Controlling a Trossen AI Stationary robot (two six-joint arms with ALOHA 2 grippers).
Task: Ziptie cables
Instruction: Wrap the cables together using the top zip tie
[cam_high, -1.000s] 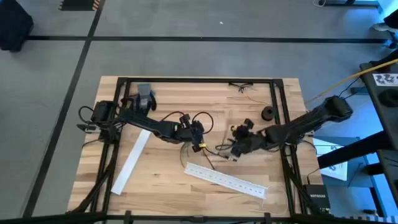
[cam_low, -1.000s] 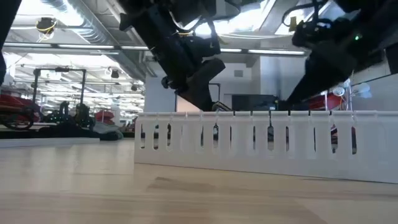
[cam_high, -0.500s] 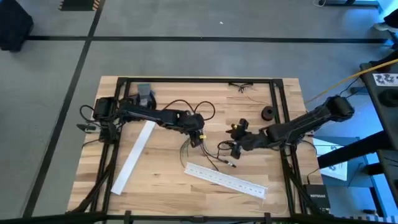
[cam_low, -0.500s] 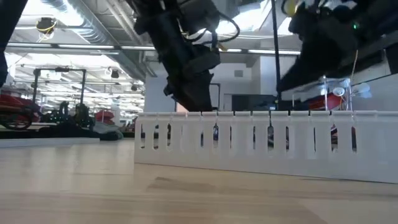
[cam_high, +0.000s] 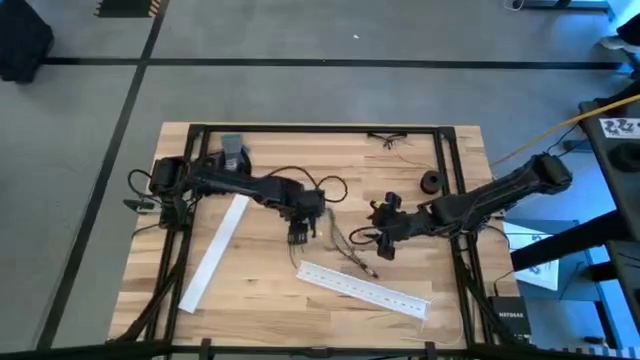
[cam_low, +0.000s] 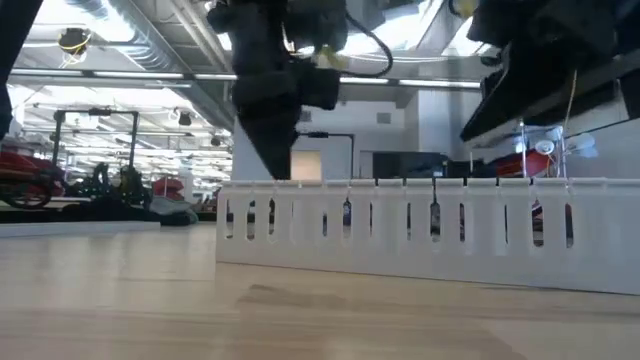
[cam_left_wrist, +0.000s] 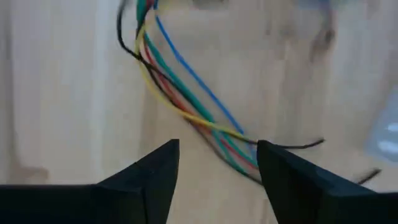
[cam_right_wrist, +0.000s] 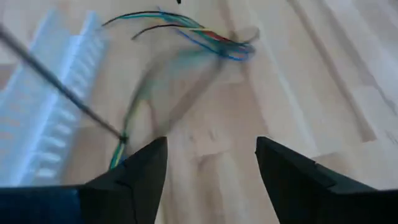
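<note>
High view, left hand (cam_high: 300, 232): just past the counter's centre toward 9 o'clock, hanging over the near end of the cables (cam_high: 338, 243)
High view, right hand (cam_high: 384, 240): toward 3 o'clock of the cables, close beside their loop
High view, counter (cam_high: 260, 290): pale wood planks in a dark frame; white perforated strip (cam_high: 362, 288) at 5 o'clock, a second white strip (cam_high: 213, 252) at 8 o'clock, small black ring (cam_high: 432, 182) at 2 o'clock; grey floor with dark tape lines beyond
Low view, room: perforated strip (cam_low: 420, 225) fills the foreground and hides the cables; bright hall with ceiling ducts behind
Left wrist view, left hand (cam_left_wrist: 217, 163): fingers well apart, gripping nothing; coloured wires (cam_left_wrist: 186, 102) lie loose on the wood ahead
Left wrist risk: my guess is the limp strands could splay, so closing might catch only some
Right wrist view, right hand (cam_right_wrist: 211, 158): spread wide and empty; cables (cam_right_wrist: 186, 31) farther off, a thin dark strip (cam_right_wrist: 62, 90) slanting across
Right wrist risk: likely snag on that strip or the white strip (cam_right_wrist: 46, 106), dragging it into the bundle
</note>
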